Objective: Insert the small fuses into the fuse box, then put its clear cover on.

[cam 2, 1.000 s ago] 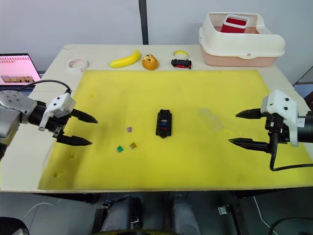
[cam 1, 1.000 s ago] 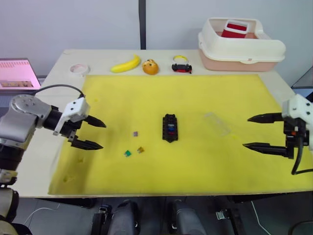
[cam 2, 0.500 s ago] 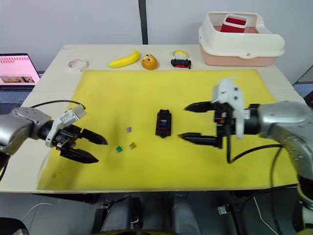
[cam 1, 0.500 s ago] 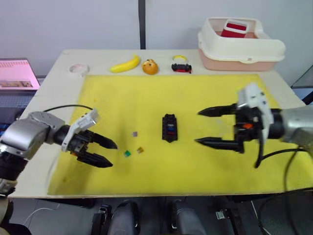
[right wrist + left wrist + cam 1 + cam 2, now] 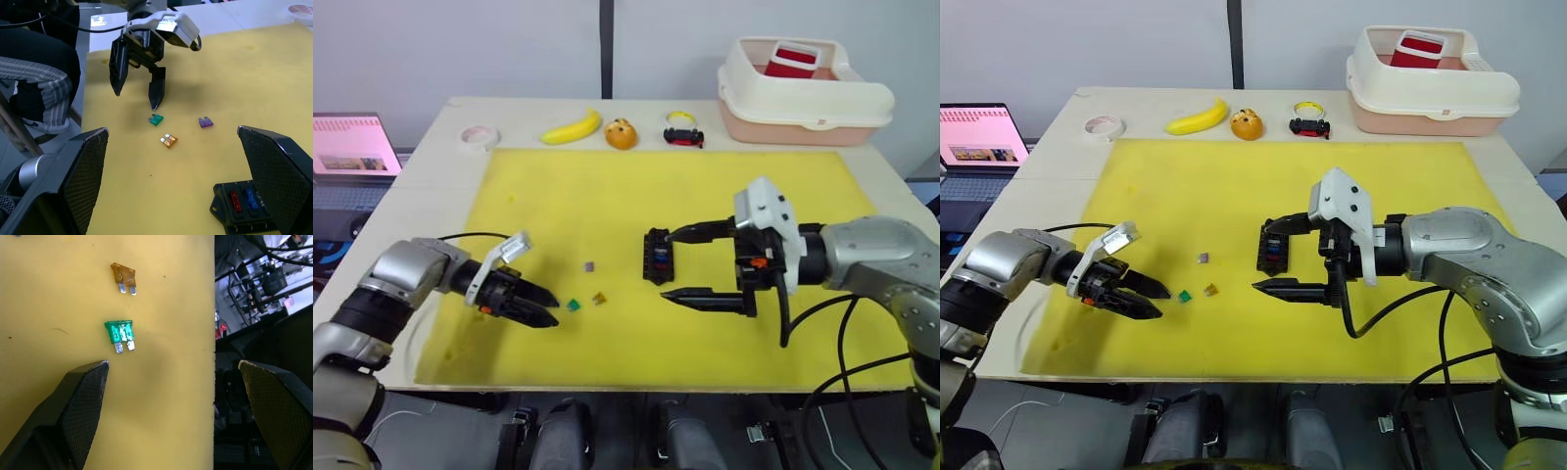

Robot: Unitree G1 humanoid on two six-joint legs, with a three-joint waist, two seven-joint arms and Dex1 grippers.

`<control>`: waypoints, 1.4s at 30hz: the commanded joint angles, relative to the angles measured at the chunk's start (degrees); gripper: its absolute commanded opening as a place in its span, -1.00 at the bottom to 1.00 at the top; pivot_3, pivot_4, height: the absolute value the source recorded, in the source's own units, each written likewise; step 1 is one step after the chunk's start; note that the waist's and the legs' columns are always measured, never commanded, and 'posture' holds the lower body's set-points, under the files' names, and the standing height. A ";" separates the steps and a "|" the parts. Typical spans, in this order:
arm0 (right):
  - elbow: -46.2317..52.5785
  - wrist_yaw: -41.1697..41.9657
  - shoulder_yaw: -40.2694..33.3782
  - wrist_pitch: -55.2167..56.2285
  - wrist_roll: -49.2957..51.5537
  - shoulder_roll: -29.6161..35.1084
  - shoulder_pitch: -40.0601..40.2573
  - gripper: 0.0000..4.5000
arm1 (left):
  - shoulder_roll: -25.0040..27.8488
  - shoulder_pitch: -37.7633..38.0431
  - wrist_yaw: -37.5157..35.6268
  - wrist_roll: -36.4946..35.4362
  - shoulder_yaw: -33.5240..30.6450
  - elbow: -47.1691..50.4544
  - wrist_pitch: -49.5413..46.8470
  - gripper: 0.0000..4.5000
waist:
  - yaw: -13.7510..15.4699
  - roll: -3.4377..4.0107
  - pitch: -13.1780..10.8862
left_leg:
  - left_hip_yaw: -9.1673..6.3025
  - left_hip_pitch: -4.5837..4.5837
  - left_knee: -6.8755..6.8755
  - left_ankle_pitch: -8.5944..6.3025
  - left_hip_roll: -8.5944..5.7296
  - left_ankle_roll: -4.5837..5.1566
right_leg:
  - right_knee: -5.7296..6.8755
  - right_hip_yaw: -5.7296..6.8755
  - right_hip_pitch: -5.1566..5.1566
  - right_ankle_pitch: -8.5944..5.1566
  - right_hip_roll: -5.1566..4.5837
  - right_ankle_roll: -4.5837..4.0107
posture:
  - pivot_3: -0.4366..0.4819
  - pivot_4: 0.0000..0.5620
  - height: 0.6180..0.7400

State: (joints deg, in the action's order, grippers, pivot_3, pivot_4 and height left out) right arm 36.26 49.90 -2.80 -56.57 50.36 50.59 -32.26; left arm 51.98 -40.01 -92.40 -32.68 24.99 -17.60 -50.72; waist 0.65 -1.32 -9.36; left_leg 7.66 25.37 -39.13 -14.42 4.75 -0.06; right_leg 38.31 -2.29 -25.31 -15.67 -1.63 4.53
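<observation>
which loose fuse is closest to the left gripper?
The green fuse, just ahead of the left gripper. The amber fuse and purple fuse lie farther toward the fuse box.

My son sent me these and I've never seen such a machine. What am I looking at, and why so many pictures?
It is a two-armed robot working at a table. Two pictures come from cameras on its head, looking down over its arms; the other two come from a camera on each wrist, looking along that arm's two black fingers.

On the yellow mat lie a small black fuse box and three loose fuses: a green fuse, an amber fuse and a purple fuse. A red and a blue one already sit in the box.

The left gripper is open, right beside the green fuse. The right gripper is open with the fuse box below its fingertips. Neither holds anything.

Along the table's back edge are a banana, an orange, a tape roll and a cream bin.
</observation>
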 commanded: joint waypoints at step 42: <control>1.33 0.09 2.03 2.68 -2.15 1.59 -1.23 1.00 | -9.33 -3.93 -0.10 3.81 0.83 -6.36 0.88 -0.08 | -0.03 0.02 0.02 | -0.09 0.02 -0.04 -0.03 -0.12 0.06 | -0.12 0.02 0.11 -0.03 -0.12 -0.06 | -0.05 -0.47 0.98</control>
State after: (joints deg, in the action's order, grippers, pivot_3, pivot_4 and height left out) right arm 36.33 49.89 -0.28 -54.68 48.15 51.80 -32.68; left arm 42.38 -43.29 -92.39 -29.16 26.27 -23.98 -50.49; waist 0.62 -1.31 -9.34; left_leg 7.56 25.39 -39.16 -14.46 4.64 0.00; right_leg 38.20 -2.27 -25.20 -15.70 -1.75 4.47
